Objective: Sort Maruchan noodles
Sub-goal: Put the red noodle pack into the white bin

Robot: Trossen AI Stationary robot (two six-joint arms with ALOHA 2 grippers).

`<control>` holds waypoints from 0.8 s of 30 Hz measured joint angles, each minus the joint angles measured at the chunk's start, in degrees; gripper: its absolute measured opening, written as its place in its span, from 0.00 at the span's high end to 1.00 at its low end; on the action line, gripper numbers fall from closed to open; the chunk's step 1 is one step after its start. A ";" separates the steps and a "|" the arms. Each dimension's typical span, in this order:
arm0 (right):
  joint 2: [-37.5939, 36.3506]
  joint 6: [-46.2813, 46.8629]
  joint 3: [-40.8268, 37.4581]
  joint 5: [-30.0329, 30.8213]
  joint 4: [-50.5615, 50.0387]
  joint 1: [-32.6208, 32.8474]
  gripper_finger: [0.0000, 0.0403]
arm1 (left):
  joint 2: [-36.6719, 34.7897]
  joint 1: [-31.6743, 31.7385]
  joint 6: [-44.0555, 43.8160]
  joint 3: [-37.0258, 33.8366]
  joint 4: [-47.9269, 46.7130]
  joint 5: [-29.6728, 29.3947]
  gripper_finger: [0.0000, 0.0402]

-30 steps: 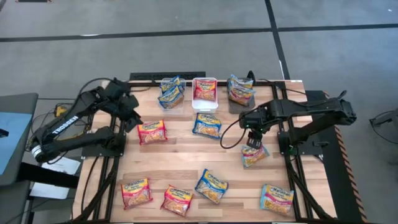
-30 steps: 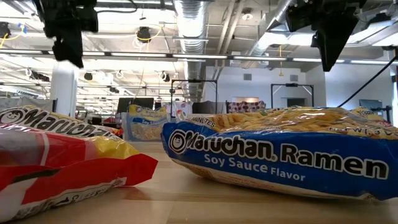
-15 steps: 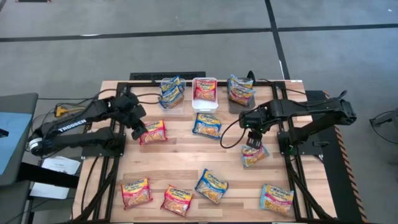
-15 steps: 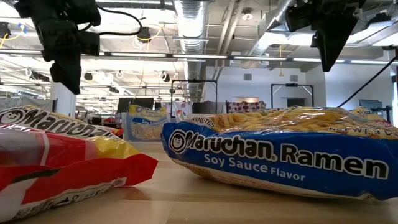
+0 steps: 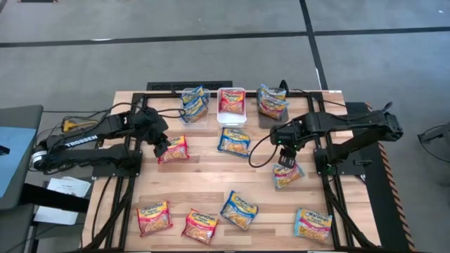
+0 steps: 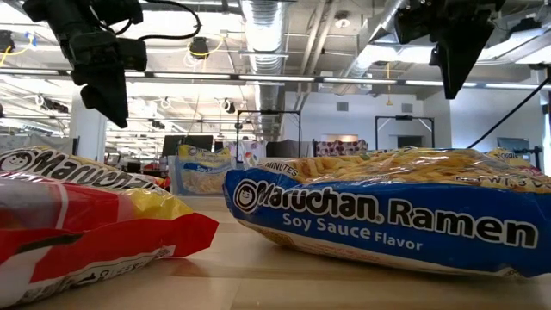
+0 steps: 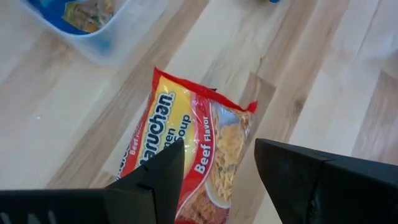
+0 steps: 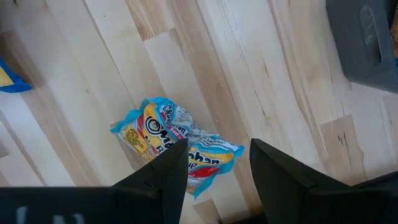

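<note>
- Noodles first: my left gripper (image 7: 214, 171) hangs with its jaws spread and nothing in them, right above the red beef packet (image 7: 186, 155) lying flat on the table (image 5: 204, 179).
- My right gripper (image 8: 217, 165) is likewise spread and empty, over the blue-edged packet (image 8: 177, 146) on the right side of the table.
- Farther out, more packets lie loose: a blue one (image 5: 234, 141) near the middle and four along the near edge, well apart from each other.
- At the far edge, three bins each hold packets: the clear bin (image 5: 184, 112), the white bin (image 5: 231, 105) and the dark grey bin (image 5: 264, 119).
- I judge each packet light, with a brittle noodle block inside thin crinkly plastic that is likely slippery.
- I would straddle the red beef packet across its short width, near the middle, so the block carries the squeeze rather than the loose film.
- Pinching only a sealed end could let it swing or slip; squeezing hard could crack the noodles.
</note>
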 joint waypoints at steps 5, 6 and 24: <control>0.00 0.00 0.00 0.02 0.66 0.00 0.51 | 0.03 0.00 1.67 0.00 0.09 2.27 0.53; 0.00 0.00 0.00 0.02 0.82 0.00 0.51 | 0.22 0.00 1.79 0.00 0.11 2.30 0.52; 0.00 -0.07 0.00 0.07 1.31 0.00 0.51 | 14.68 -0.23 1.26 0.00 0.87 0.90 0.48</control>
